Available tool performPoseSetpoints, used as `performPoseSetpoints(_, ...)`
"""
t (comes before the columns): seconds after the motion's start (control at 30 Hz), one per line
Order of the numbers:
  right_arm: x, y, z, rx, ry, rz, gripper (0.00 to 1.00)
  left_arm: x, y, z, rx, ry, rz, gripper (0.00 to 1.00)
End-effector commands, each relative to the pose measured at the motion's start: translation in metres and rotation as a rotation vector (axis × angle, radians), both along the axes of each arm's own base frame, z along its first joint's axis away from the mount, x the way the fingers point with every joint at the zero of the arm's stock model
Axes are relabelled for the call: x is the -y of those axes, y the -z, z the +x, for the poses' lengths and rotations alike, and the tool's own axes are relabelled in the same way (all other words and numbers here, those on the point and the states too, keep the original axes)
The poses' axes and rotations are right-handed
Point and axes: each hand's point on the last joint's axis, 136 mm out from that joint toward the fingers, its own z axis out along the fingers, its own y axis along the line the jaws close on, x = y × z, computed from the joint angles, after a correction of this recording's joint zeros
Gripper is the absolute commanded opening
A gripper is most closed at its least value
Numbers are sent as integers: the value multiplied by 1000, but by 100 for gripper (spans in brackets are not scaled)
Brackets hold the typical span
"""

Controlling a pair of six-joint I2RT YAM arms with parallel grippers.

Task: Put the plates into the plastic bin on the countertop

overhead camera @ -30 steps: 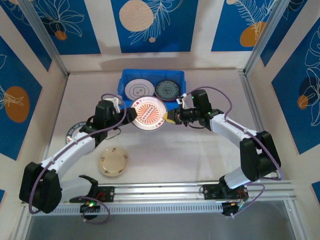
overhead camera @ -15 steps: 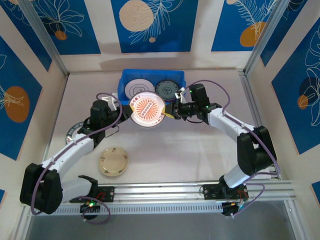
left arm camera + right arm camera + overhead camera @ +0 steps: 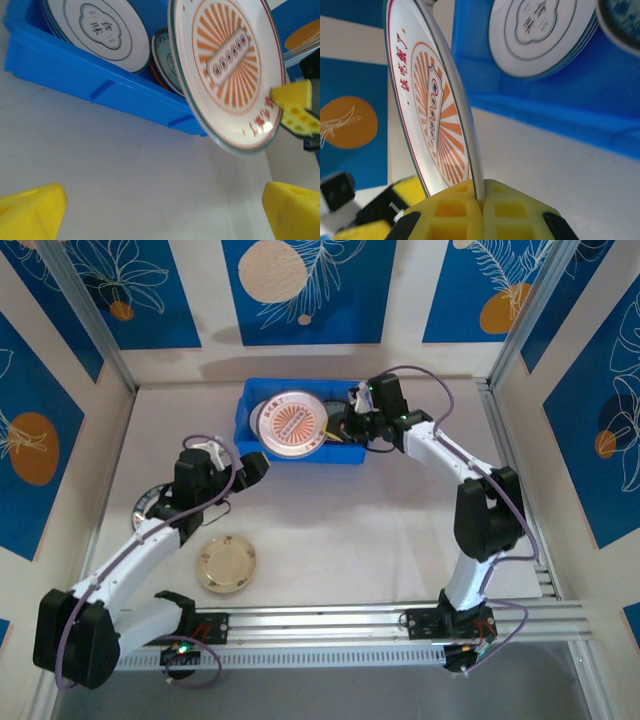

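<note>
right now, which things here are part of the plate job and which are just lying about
Job: striped plate in the right tool, blue bin, white plate in it, cream plate and dark-rimmed plate on the countertop.
Not the job: patterned walls, metal rail.

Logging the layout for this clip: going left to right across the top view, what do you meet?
dark-rimmed plate → cream plate → striped plate → right gripper

White arms [image 3: 130,550], black joints [image 3: 485,518], purple cables [image 3: 404,368], yellow possibly-foam fingers [image 3: 452,212]
</note>
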Motion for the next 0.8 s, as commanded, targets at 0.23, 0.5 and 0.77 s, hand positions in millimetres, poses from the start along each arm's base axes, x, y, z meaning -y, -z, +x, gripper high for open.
performPoseSetpoints(0.23,-19,32,80,-61,26,-95,0,-30,11,-11,6,-50,52,100)
performPoseSetpoints(0.5,-40,66,115,-131,33,-80,0,-36,18,-9,-6,-62,43,100)
performPoseSetpoints(0.77,-57,89,127,-151,34,-69,0,-41,25,-5,-24,-76,47,100)
